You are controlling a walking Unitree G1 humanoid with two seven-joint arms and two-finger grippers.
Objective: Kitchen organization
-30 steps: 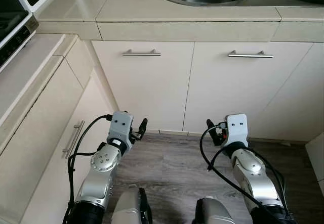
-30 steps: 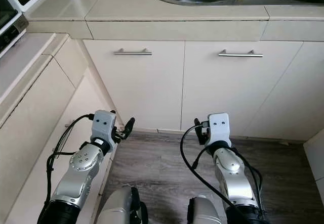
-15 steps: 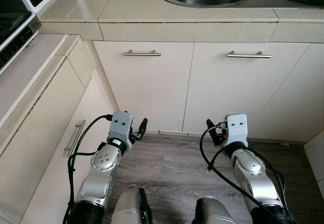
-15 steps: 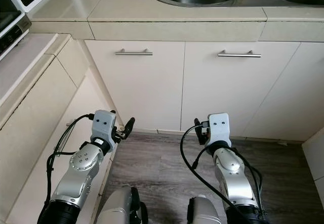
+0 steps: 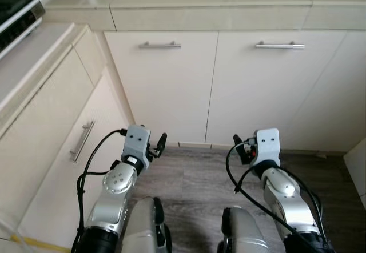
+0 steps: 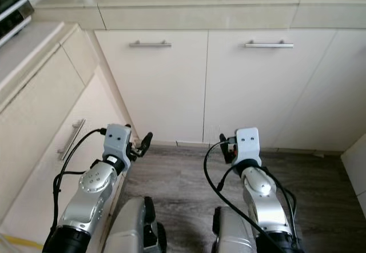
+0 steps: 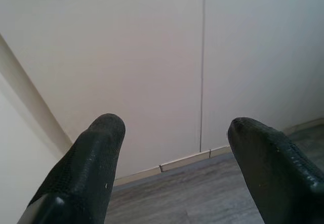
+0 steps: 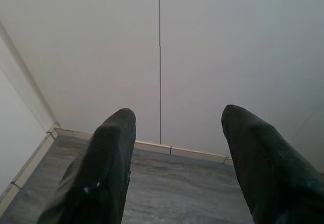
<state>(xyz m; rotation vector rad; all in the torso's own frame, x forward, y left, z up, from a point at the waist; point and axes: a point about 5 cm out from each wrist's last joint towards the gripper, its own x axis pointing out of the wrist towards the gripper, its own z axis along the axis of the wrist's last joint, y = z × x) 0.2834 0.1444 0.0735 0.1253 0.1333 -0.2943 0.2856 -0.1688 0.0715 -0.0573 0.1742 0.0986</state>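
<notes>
My left gripper (image 7: 169, 168) and right gripper (image 8: 174, 161) both hang low with fingers spread and nothing between them, facing the two cabinet doors (image 5: 211, 87) under the counter (image 5: 211, 16). Nothing to organise is in sight (presumably behind those doors). I judge the risk is walking closer with arms this low: fingertips could bump the doors well below the handles (image 5: 159, 45).
</notes>
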